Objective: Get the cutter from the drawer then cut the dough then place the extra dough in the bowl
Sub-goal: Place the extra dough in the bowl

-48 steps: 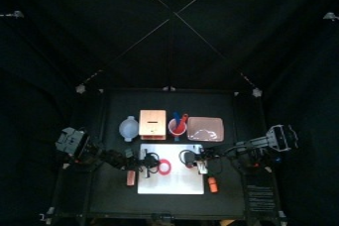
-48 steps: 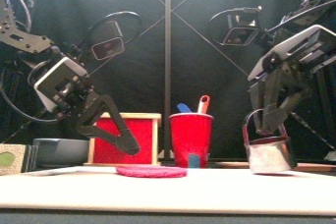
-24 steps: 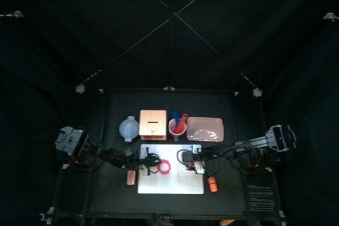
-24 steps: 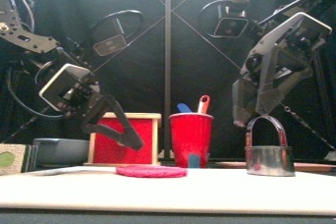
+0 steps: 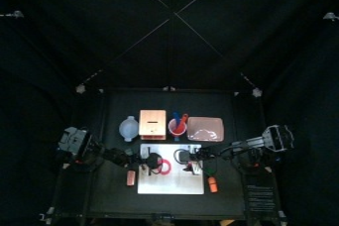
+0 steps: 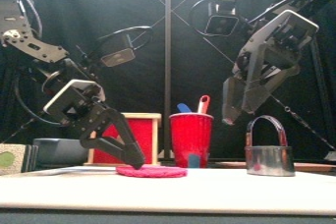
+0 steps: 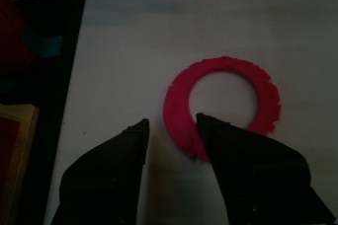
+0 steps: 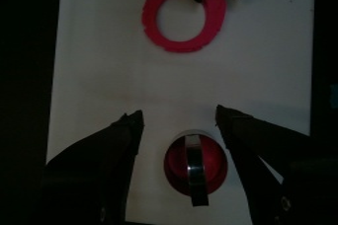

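Observation:
A red dough ring (image 6: 151, 171) (image 7: 220, 106) lies on the white cutting board (image 6: 197, 189) (image 5: 177, 178). My left gripper (image 6: 128, 156) (image 7: 172, 122) is down at the ring's edge, open, one jaw on each side of the ring's band. The round metal cutter (image 6: 269, 155) (image 8: 195, 162) stands on the board to the right, strap handle up, with a red dough disc inside it. My right gripper (image 6: 234, 108) (image 8: 180, 118) hangs open above and left of the cutter, holding nothing.
Behind the board stand the blue-grey bowl (image 6: 59, 152) (image 5: 127, 127), the wooden box with its red drawer front (image 6: 118, 135) (image 5: 153, 123), the red cup with toy knives (image 6: 192, 138) and the pink tray (image 5: 207, 127).
My right gripper let go of the cutter and rose, leaving it standing on the board. My left gripper came down to the dough ring.

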You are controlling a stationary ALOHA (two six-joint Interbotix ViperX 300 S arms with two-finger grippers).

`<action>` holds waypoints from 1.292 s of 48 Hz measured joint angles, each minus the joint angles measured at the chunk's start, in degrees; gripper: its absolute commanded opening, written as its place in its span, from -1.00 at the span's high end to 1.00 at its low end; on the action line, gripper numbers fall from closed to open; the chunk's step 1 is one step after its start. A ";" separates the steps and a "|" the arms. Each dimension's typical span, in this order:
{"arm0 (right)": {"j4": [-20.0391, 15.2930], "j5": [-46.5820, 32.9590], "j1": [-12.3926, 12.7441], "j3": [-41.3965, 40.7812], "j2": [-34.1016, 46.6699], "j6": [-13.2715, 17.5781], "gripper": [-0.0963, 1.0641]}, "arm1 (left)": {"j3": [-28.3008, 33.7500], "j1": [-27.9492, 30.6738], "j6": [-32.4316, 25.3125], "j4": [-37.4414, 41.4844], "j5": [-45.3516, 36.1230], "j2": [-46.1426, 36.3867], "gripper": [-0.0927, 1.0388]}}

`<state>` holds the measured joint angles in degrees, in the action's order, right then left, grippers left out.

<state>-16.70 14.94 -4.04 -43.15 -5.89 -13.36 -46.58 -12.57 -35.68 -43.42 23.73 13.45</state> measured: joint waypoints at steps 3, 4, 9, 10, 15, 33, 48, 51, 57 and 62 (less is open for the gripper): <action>-0.09 -0.09 0.00 0.00 0.00 0.00 -0.76 | 0.70 0.35 -0.09 -0.70 -2.29 0.18 -0.42; 0.00 0.00 0.00 0.00 0.00 0.00 -0.76 | 0.88 0.44 0.00 -0.97 -3.08 0.26 -0.39; -0.09 -0.09 0.00 0.00 0.09 0.00 -0.76 | 1.58 0.62 0.00 -2.46 -5.89 0.09 -0.24; 0.00 -0.09 0.00 0.00 0.09 0.00 -0.76 | 1.67 0.70 0.00 -2.99 -6.42 0.09 -0.22; 0.00 -0.09 0.00 0.00 0.09 0.09 -0.76 | 1.67 0.70 0.09 -5.80 -8.70 0.00 -0.09; -1.93 -0.09 0.53 0.09 0.09 0.00 -0.76 | -5.62 -2.90 -0.18 -8.79 2.29 -10.28 0.02; -1.85 -0.09 1.32 0.18 0.18 -0.18 -0.76 | -18.37 2.99 -4.57 -8.26 11.60 -38.50 0.02; -1.58 -0.09 1.58 0.18 0.26 -0.09 -0.76 | -20.57 6.24 -6.59 -8.26 11.95 -44.82 0.02; -1.41 -0.09 1.76 0.09 0.35 -0.09 -0.76 | -24.87 12.13 -10.37 -8.35 11.69 -54.76 0.02; -1.32 -0.09 1.76 0.09 0.35 -0.09 -0.76 | -28.83 17.31 -11.87 -8.70 9.76 -61.35 0.02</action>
<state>-18.02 14.85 -2.29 -43.07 -5.54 -13.45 -75.41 4.75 -47.55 -52.12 33.49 -47.90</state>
